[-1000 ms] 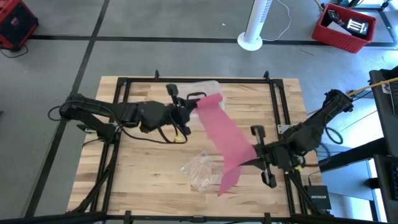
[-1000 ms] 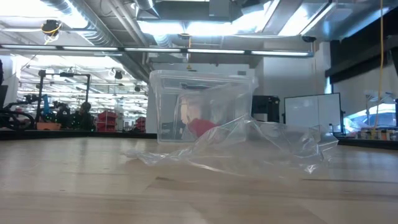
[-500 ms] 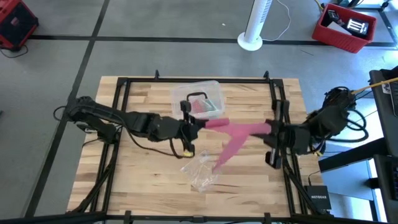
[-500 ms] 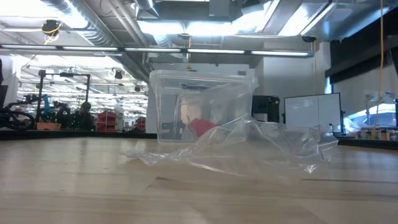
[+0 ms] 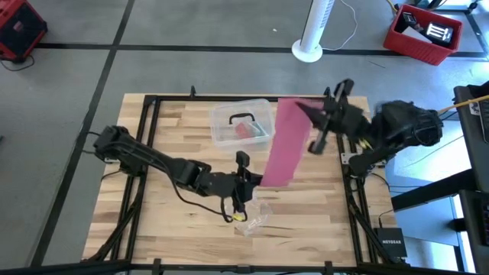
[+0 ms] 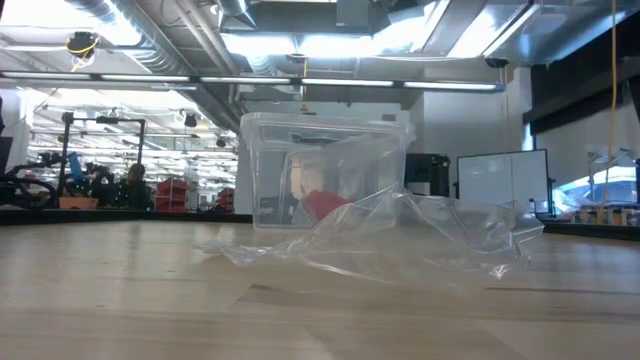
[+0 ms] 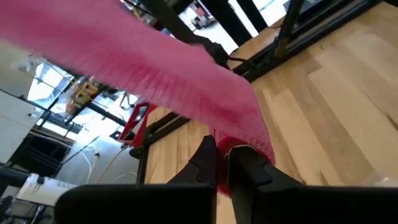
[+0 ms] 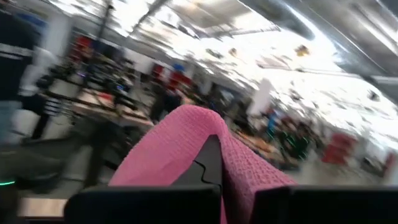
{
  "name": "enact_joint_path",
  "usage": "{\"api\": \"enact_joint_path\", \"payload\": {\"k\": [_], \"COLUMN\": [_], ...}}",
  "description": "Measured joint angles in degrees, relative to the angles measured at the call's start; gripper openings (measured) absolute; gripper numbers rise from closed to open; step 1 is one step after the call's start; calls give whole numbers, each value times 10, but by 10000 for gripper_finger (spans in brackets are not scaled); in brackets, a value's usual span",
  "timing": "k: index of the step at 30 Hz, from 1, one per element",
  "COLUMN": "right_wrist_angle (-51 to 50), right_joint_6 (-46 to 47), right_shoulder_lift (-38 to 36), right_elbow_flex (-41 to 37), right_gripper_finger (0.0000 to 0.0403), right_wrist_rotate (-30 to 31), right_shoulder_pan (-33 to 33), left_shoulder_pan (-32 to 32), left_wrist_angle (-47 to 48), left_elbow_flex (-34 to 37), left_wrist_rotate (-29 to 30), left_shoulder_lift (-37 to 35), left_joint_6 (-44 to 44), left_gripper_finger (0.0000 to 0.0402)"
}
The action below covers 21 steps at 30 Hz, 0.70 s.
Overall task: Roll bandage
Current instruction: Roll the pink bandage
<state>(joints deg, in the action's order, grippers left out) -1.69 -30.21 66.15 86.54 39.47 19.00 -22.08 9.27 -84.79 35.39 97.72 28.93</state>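
Bandage stretched between both arms, after reorientation. The bandage, a long pink strip, now hangs clear of the table and runs from the far right of the work area down toward the near centre. Half a second earlier it lay roughly across the table between the two arms; a second ago it ran the opposite diagonal, with its free end trailing toward the near edge.

The right pincer has swung up and away to the far right corner and is closed on the upper end of the strip; the right wrist view shows pink fabric draped over its dark fingers. The left pincer has travelled toward the near centre and is closed on the lower end, which the left wrist view shows pinched between its fingers.

The clear plastic box with pink and green contents stands at the far centre of the table, just beside the strip. The crumpled clear wrapper lies near the front edge, close under the left pincer. The low view shows only wrapper and box; neither arm nor strip enters it.

Interpretation: the strip appears pulled out to full length and fairly flat, with no turns wound at either end. Rolling has probably not begun; this looks like straightening before the first turn.
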Motion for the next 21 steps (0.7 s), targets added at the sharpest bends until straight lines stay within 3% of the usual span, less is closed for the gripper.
{"api": "enact_joint_path", "payload": {"k": [8,16,21], "right_wrist_angle": [-157,-190,-134], "right_joint_6": [117,197,283], "right_shoulder_lift": [1,-5,5], "right_elbow_flex": [-2,-122,-247], "right_gripper_finger": [1,1,14], "right_wrist_rotate": [-4,-124,-255], "right_shoulder_pan": [-127,-240,-279], "left_shoulder_pan": [-35,-55,-57], "left_wrist_angle": [-9,-16,-30], "left_elbow_flex": [0,0,0], "left_wrist_rotate": [68,76,32], "left_shoulder_lift": [4,4,11], "left_joint_6": [-7,-45,-90], "left_gripper_finger": [4,4,5]}}
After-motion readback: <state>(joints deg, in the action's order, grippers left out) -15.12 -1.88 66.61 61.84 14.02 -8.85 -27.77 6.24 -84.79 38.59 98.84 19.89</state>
